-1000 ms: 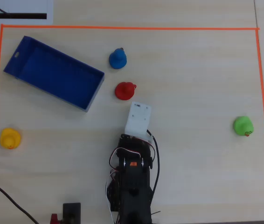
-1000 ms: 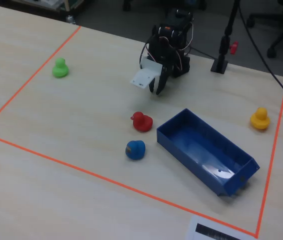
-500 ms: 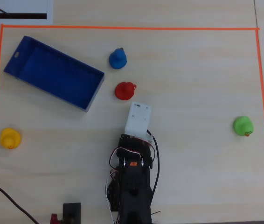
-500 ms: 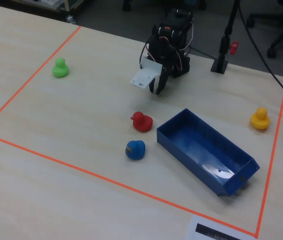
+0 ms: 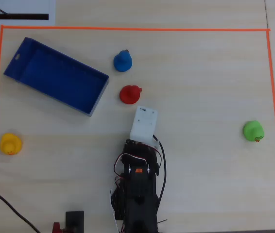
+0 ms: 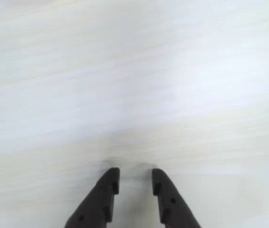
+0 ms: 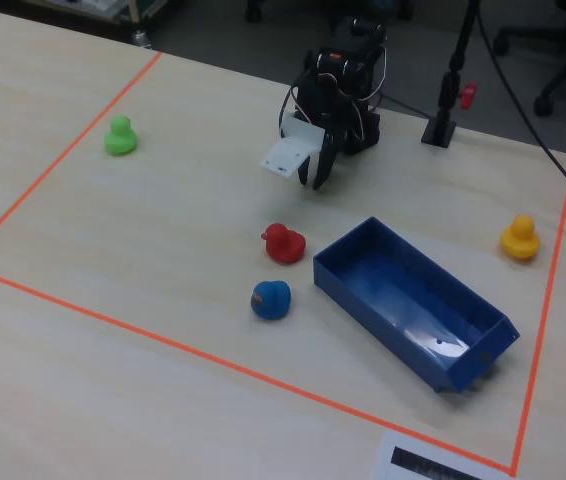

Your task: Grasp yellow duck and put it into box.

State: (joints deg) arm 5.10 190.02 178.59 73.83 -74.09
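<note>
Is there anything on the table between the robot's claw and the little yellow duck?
No. In the overhead view the stretch of table from the gripper leftward to the yellow duck is bare wood; the box sits farther up, off that line.

Bare table from hand (image 5: 140,127) leftward to yellow duck (image 5: 10,144); box (image 5: 55,76) well above that path

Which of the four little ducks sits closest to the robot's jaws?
The red duck, just beyond the gripper; the blue, green and yellow duck lie farther off.
</note>
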